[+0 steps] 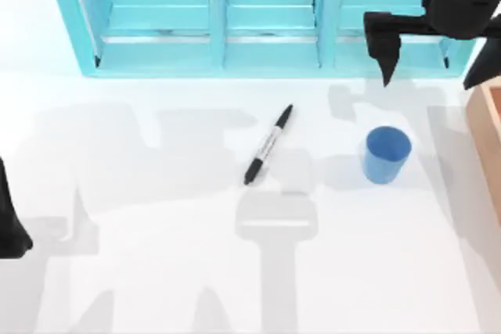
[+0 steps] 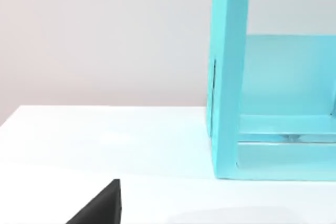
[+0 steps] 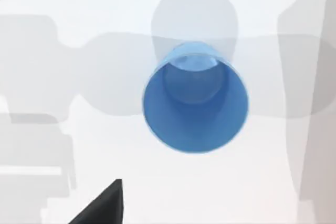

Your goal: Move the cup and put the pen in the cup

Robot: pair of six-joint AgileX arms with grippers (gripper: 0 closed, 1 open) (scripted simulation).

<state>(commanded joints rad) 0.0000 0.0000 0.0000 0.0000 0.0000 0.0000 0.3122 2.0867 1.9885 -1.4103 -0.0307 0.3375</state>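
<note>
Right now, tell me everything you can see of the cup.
The cup is small, plain blue and handleless, tapering from a wide round rim to a narrower base; it looks like smooth plastic. It stands upright with its mouth open and nothing inside, as the right wrist view shows from above. It sits on the white table, right of the pen and apart from it. Nothing touches it but the table. The right gripper hangs above and behind it.

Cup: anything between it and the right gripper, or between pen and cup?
Nothing visible. The right gripper hangs at the table's far right, above the upright cup, open table between. The pen lies left of the cup, apart, bare table between.
</note>
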